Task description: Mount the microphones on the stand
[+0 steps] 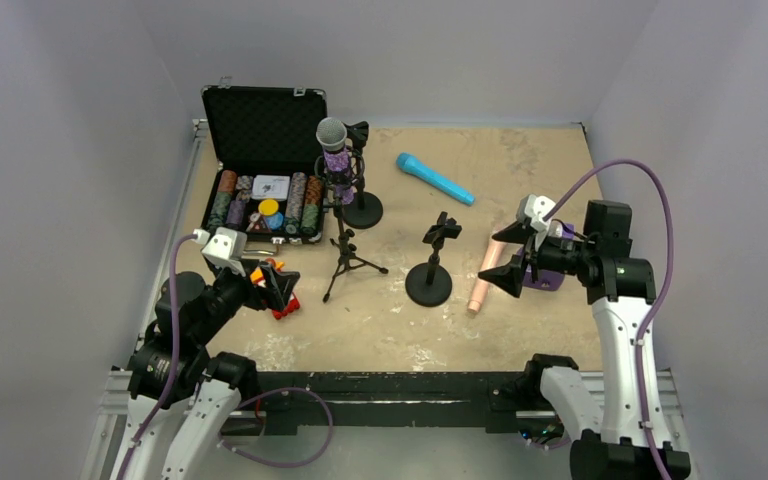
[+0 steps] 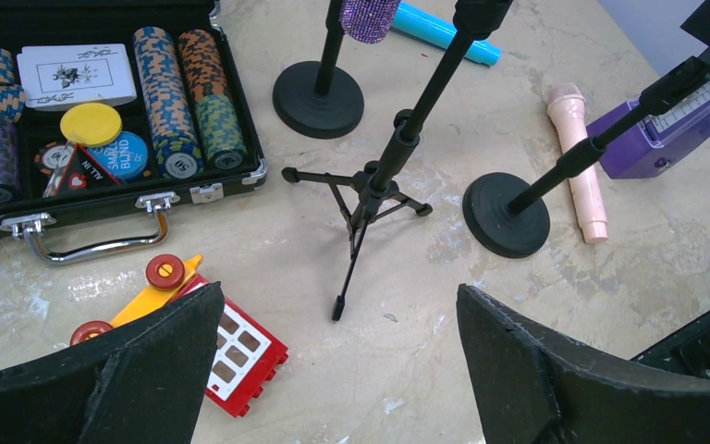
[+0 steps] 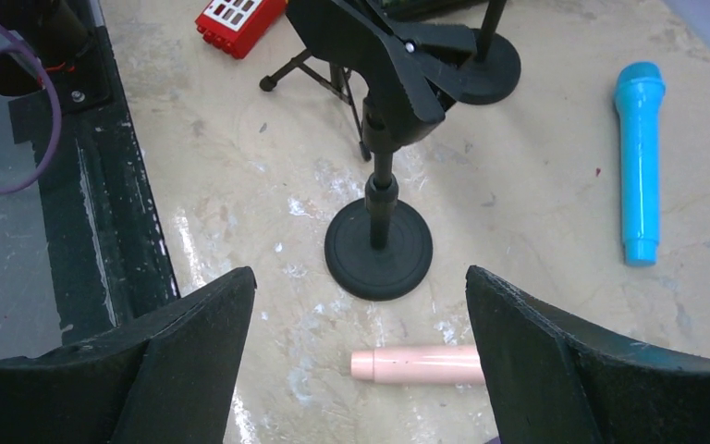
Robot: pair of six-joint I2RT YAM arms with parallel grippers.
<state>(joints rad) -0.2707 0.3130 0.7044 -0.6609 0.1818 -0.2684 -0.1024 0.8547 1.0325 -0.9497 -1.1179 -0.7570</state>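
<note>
Both grippers are spread wide and hold nothing. The left gripper [image 2: 340,305] hovers near the surface's [image 1: 520,160] left edge. The right gripper [image 3: 361,277] is over the pink microphone [image 1: 484,275], which lies beside the round-base stand [image 1: 429,285]. The purple microphone [image 1: 334,150] stands upright by the chip case [image 1: 260,190]. The blue microphone [image 1: 434,178] lies in open room near the far edge.

Three microphones [image 1: 335,155] [image 1: 434,178] [image 1: 480,290], three stands [image 1: 345,255] [image 1: 363,208] [image 1: 429,283], one chip case [image 1: 260,125]
</note>
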